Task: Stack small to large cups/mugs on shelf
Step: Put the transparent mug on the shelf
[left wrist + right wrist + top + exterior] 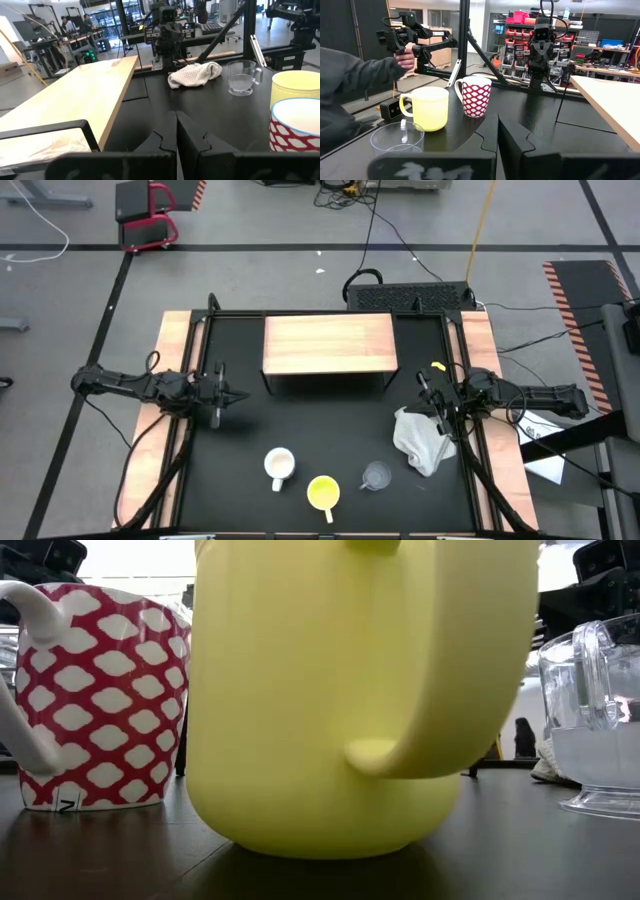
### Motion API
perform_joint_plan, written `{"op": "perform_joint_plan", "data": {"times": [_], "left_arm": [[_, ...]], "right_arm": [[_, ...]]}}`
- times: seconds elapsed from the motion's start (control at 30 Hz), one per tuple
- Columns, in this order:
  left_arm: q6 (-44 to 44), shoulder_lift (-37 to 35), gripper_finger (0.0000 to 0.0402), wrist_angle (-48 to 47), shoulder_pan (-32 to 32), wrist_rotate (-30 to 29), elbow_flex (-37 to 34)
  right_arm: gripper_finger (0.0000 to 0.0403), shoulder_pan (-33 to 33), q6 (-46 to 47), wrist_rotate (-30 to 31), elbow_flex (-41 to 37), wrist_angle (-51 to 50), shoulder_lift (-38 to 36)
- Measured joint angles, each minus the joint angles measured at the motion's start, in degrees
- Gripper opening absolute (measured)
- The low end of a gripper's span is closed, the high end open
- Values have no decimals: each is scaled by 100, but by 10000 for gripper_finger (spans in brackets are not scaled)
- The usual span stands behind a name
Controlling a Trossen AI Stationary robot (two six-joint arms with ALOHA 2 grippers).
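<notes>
1. I am seeing the three cups sitting in a row along the near edge of the black table point(330, 420), none of them on the shelf yet.
2. The glass cup point(376, 476) is standing upright at the right end of the row, just beside the cloth point(418, 440), with its handle showing in the low view.
3. The yellow mug point(323, 493) is sitting in the middle, nearest the table edge, its handle pointing toward the low camera and filling most of that view.
4. The patterned mug point(279, 465) is standing at the left end of the row; it is white inside, and the low view shows a red and white pattern on its outside.
5. The shelf point(328, 344) is resting at the far side of the table, its flat wooden top bare, well apart from the cups.
6. I am keeping the left gripper point(226, 394) at the left side of the table, fingers clenched together on nothing, pointing across toward the cups.
7. I am holding the right gripper point(428, 392) at the right side, just beside the cloth, fingers pressed together and empty.
8. A person in a grey sleeve point(355, 75) is showing beyond the table in the right wrist view, a hand point(406, 58) gripping a black handheld device point(400, 35).
</notes>
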Motion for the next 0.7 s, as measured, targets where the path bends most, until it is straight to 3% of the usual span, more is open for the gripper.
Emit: {"op": "perform_joint_plan", "data": {"times": [0.47,0.7], "left_arm": [[-19,0,3,108,0,0,0],[-926,0,3,91,0,9,0]], "right_arm": [[0,0,2,-1,-1,-1,0],[0,-1,0,-1,1,-1,-1]]}}
